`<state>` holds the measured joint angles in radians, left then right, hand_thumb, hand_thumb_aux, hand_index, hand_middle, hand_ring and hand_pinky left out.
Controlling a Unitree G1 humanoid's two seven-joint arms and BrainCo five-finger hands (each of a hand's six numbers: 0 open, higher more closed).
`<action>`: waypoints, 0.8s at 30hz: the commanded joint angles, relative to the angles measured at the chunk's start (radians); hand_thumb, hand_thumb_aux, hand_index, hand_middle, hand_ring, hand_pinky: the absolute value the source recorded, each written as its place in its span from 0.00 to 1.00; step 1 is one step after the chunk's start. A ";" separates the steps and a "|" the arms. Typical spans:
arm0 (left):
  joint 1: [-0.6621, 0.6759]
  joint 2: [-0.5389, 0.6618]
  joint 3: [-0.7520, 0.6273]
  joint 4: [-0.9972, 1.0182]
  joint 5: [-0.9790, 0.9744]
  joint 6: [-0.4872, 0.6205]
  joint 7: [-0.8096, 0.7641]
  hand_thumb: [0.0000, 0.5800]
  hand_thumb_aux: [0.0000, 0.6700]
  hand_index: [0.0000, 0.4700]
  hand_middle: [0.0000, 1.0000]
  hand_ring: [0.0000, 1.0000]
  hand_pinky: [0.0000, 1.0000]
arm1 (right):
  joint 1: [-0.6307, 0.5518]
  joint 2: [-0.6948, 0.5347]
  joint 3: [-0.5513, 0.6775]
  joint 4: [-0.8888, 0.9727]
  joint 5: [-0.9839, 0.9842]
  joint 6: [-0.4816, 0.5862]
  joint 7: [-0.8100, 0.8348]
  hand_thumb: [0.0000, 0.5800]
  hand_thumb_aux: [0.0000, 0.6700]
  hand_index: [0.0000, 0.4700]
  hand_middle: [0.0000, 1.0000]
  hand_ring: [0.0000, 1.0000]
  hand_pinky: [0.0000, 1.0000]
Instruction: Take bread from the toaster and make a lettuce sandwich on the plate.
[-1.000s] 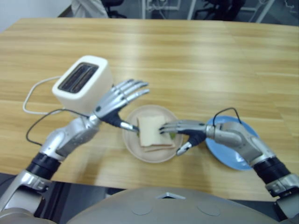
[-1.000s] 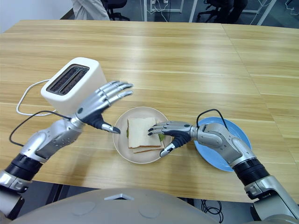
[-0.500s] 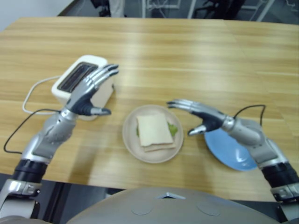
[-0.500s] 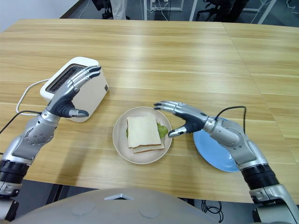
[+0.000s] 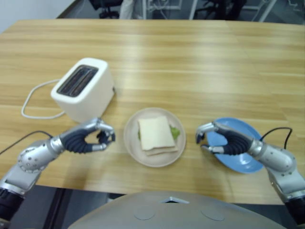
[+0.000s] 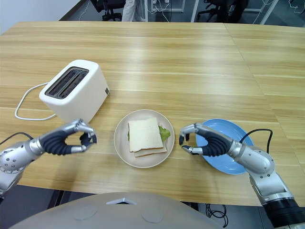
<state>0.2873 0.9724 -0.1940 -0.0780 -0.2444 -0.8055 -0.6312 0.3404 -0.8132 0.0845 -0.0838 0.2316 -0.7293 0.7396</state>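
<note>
Both hands have withdrawn from the sandwich since a second ago: the left hand (image 6: 71,139) sits at lower left and the right hand (image 6: 202,143) at lower right, by the blue plate's (image 6: 231,130) near-left rim, each with fingers curled in and holding nothing, consistent with a finished placement. Between them, at lower centre, the beige plate (image 6: 119,145) carries the sandwich (image 6: 144,135), with lettuce (image 6: 165,133) showing at its right edge. Further back, left, the toaster (image 6: 76,93) stands with slots apparently empty; both hands are still moving.
</note>
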 commanded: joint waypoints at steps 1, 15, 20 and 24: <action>-0.022 -0.036 -0.059 0.067 0.087 0.055 -0.085 1.00 1.00 0.98 1.00 1.00 1.00 | 0.013 -0.002 0.083 0.042 -0.068 0.034 0.081 1.00 1.00 0.98 1.00 1.00 1.00; -0.303 -0.348 -0.177 0.506 0.735 -0.035 0.223 1.00 1.00 0.98 1.00 1.00 1.00 | -0.155 0.193 0.226 0.299 -0.382 0.035 -0.010 1.00 1.00 0.98 1.00 1.00 1.00; -0.392 -0.389 -0.195 0.620 0.887 -0.040 0.420 1.00 1.00 0.98 1.00 1.00 1.00 | -0.235 0.267 0.220 0.427 -0.496 0.014 -0.166 1.00 1.00 0.98 1.00 1.00 1.00; -0.464 -0.421 -0.208 0.703 0.936 -0.063 0.539 1.00 1.00 0.98 1.00 1.00 1.00 | -0.287 0.310 0.216 0.508 -0.557 0.010 -0.284 1.00 1.00 0.98 1.00 1.00 1.00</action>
<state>-0.1605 0.5648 -0.3750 0.5701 0.6518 -0.8639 -0.1359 0.0633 -0.5120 0.3029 0.3544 -0.2703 -0.7369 0.5060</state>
